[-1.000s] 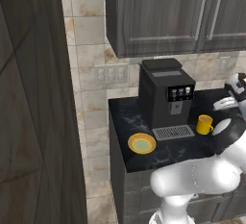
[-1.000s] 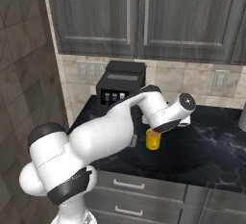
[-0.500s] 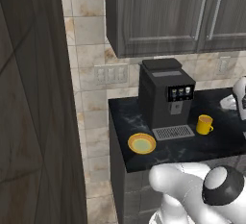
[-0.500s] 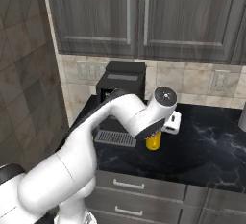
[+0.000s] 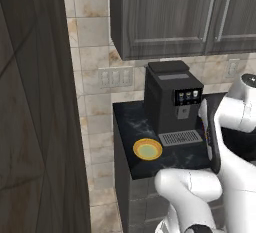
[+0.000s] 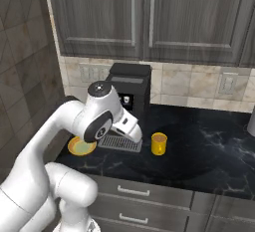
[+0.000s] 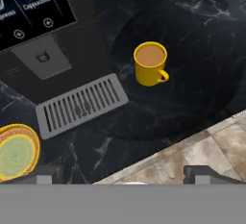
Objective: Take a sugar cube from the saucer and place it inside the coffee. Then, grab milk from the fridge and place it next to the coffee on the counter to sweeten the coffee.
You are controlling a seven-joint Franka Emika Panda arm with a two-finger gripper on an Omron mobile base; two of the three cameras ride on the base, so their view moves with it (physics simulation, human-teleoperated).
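From my seat the claw (image 7: 122, 177) is spread wide, holding nothing, hovering above the black bench (image 7: 202, 74). The coffee (image 7: 150, 63) sits just right of the machine's grille (image 7: 81, 104), saucer (image 7: 17, 151) to the grille's left.

Coffee (image 7: 150, 64): small yellow mug, upright, brown liquid inside, handle to one side, on black marble table (image 7: 202, 50), about midway front to back. Saucer (image 7: 16, 152): round, yellow-orange w/ pale green centre, flat on table, well apart from mug, beyond coffee machine's drip grate.
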